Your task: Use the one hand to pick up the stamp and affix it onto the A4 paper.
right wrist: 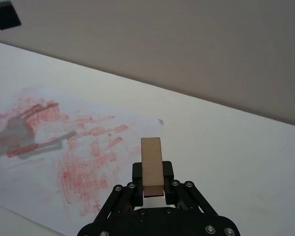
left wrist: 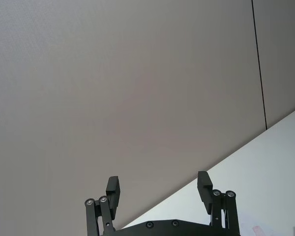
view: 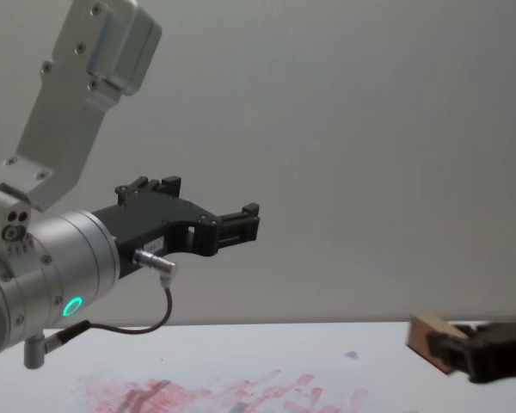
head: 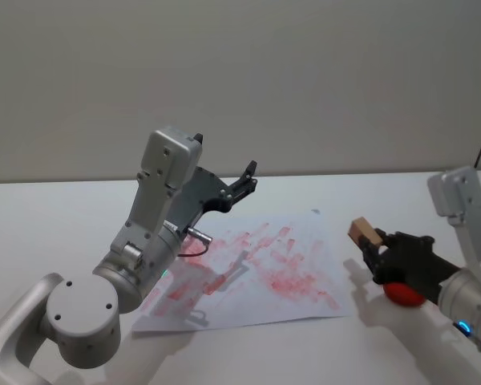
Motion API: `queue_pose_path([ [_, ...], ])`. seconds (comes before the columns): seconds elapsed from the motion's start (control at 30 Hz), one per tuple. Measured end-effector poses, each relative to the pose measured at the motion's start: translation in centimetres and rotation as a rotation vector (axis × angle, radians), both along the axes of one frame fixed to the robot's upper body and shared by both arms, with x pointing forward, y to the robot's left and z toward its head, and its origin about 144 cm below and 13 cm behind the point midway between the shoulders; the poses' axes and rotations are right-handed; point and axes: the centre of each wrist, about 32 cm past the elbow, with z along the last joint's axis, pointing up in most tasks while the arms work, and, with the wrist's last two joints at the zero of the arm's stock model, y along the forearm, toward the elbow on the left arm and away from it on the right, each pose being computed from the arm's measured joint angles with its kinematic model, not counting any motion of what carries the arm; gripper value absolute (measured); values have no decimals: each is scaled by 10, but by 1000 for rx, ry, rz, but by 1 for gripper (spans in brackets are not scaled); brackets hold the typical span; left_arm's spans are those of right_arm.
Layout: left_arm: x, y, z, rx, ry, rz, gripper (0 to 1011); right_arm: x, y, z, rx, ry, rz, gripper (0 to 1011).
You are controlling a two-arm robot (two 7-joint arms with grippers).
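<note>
right gripper [head: 372,250], right-centre of the head view, has its fingers closed on the lower end of the wooden stamp [head: 364,233]; the stamp sticks out tilted, just off the right edge of the ink-smeared a4 paper [head: 305,241], and looks lifted clear of the table. to do it well: carry it left over the sheet, turn the wrist so the stamp's free face sits flat, then press straight down with no slide or it smears. left gripper [head: 244,183] is raised at upper centre-left, fingers spread wide and empty, above the sheet's left half, so aim right.
</note>
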Motion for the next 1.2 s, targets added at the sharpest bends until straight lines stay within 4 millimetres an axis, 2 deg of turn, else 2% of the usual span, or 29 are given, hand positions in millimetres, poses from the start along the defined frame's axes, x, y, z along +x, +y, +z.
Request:
queue_pose_path([
  [0.57, 0, 0, 0, 0, 0, 0, 1001, 38, 20, 4, 58, -10, 235, 216],
  [1.2, 0, 0, 0, 0, 0, 0, 1001, 84, 43, -8, 107, 217, 405, 216],
])
